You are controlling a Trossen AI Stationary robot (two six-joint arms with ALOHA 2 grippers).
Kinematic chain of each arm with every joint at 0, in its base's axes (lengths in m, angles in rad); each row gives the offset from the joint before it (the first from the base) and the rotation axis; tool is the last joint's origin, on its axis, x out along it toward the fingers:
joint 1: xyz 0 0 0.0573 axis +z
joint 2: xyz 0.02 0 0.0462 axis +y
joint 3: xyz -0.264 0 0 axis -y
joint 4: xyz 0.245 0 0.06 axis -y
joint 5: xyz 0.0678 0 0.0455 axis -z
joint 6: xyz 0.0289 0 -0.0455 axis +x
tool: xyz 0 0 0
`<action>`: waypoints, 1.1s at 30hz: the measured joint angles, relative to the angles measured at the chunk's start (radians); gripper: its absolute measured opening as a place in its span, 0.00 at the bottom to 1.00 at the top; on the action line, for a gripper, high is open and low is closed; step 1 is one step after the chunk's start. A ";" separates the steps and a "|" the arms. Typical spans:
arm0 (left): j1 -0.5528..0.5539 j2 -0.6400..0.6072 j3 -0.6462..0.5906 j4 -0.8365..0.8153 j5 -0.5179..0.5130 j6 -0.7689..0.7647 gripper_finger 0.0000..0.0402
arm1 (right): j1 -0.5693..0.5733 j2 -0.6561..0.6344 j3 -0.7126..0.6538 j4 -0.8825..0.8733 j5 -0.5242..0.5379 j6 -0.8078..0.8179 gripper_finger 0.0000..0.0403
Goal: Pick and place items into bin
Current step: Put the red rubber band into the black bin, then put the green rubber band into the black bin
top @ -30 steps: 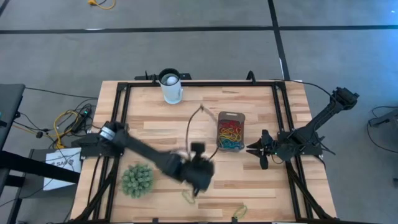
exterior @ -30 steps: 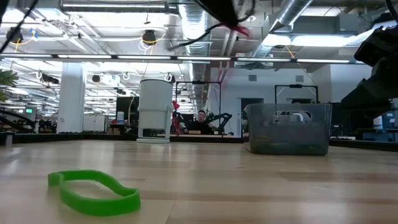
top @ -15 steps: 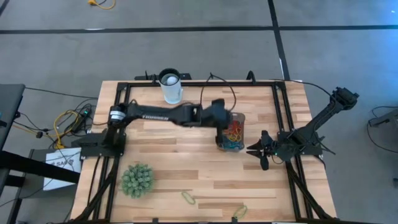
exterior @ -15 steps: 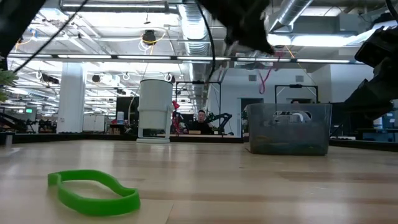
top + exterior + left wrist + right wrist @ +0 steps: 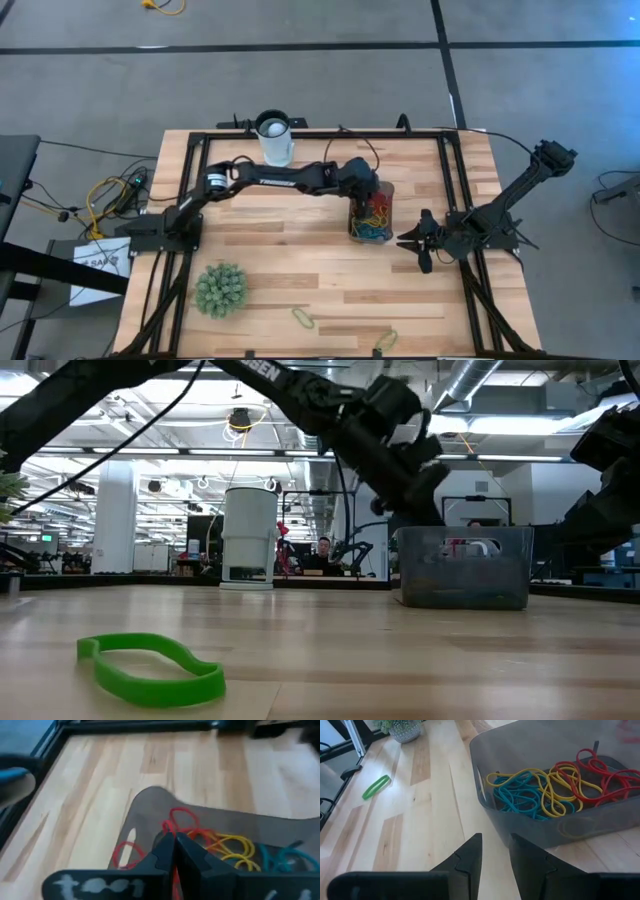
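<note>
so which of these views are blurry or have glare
Left wrist view: soft all over, the left gripper shut over the bin. Right wrist view: sharp on the bands, the plant at its edge out of focus. Low view: bright ceiling lights behind, arms dark against them, green band slightly soft. High view: evenly lit, no glare.

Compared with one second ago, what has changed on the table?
The left arm swung from over the middle of the table to the bin; its shut left hand now hangs over the bands inside. The right hand, cup, spiky ball and green loops stayed put.
</note>
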 joint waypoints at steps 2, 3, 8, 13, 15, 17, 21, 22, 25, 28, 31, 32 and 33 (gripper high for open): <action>0.006 0.012 0.000 -0.017 0.000 -0.017 0.00 | 0.000 0.000 0.000 0.001 0.000 0.000 0.23; 0.009 0.015 0.000 -0.031 0.000 -0.028 0.00 | 0.000 0.000 0.000 0.001 0.000 0.000 0.23; 0.013 0.015 0.001 -0.105 -0.012 -0.078 0.00 | 0.000 0.000 0.000 0.001 0.000 0.033 0.23; 0.012 0.014 0.002 -0.143 -0.012 -0.153 0.00 | 0.000 0.000 0.000 0.001 0.000 0.083 0.23; 0.012 0.014 0.001 -0.175 -0.014 -0.167 0.00 | 0.000 0.000 0.000 0.001 0.000 0.104 0.23; 0.012 0.014 0.001 -0.180 -0.026 -0.166 0.00 | 0.000 0.000 0.000 0.001 0.000 0.118 0.23; 0.012 0.014 0.001 -0.171 -0.014 -0.165 0.00 | 0.000 0.000 0.000 0.001 0.000 0.148 0.23; 0.012 0.014 0.001 -0.175 -0.013 -0.165 0.00 | 0.000 0.000 0.000 0.000 0.000 0.156 0.23; 0.012 0.014 0.001 -0.202 -0.013 -0.166 0.03 | 0.000 0.000 0.000 0.000 0.000 0.158 0.23; 0.009 0.014 0.001 -0.206 -0.012 -0.162 0.08 | 0.000 0.000 0.000 0.000 0.000 0.157 0.23; 0.009 0.014 0.001 -0.206 -0.012 -0.161 0.14 | 0.000 0.000 0.000 -0.001 0.000 0.149 0.23; 0.009 0.014 0.001 -0.206 -0.012 -0.162 0.16 | 0.000 0.000 0.000 -0.004 0.000 0.146 0.23; 0.009 0.014 0.001 -0.205 -0.012 -0.164 0.18 | 0.000 0.000 0.000 -0.006 0.000 0.137 0.23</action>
